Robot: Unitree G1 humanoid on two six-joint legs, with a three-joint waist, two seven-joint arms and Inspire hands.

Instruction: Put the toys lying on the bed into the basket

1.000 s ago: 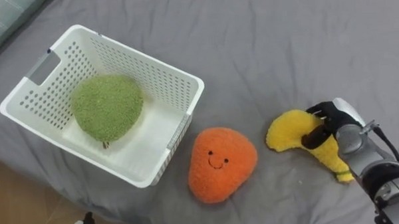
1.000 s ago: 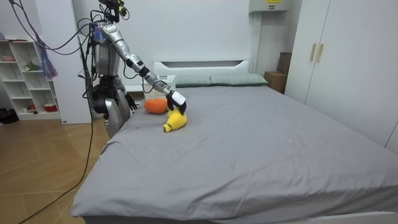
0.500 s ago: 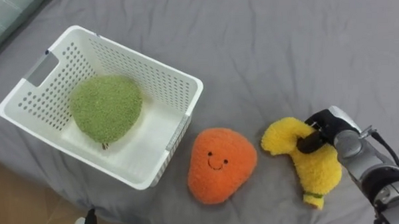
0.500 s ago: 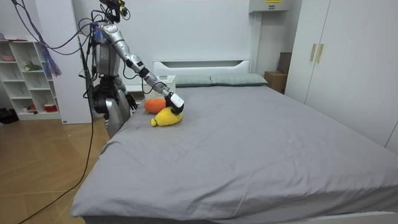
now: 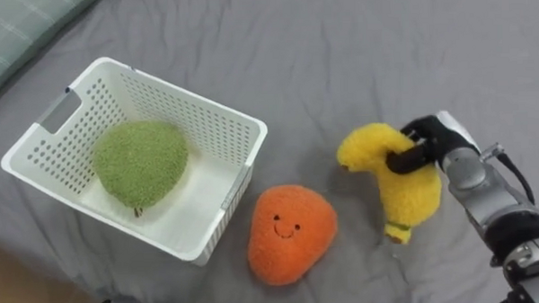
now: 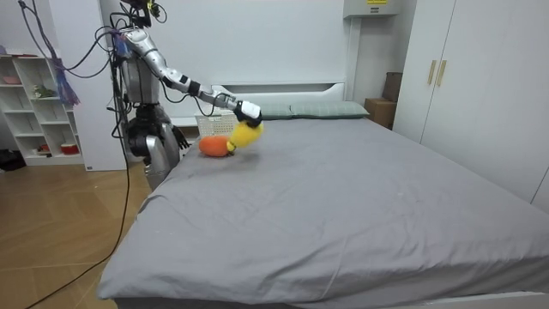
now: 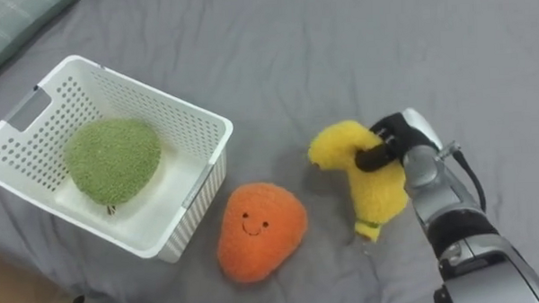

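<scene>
**Yellow plush banana held above the bed**

Yellow plush banana [image 5: 392,179]: gripped by the right hand [image 5: 426,141], whose dark fingers curl round the toy's upper bend. The banana hangs stem-end down. In the room view it is clear of the grey bed [image 6: 360,197].

Orange plush toy [image 5: 290,233]: lies on the sheet, smiling face up, just beside the near corner of the white perforated basket [image 5: 36,146] and to the left of the banana. It does not touch the banana.

Green plush toy [image 5: 139,160]: lies inside the basket, on its floor.

Robot position: it stands at the side of the bed, right arm extended over the mattress. The left hand [image 6: 178,137] hangs low at its hip; it is spread open.
</scene>
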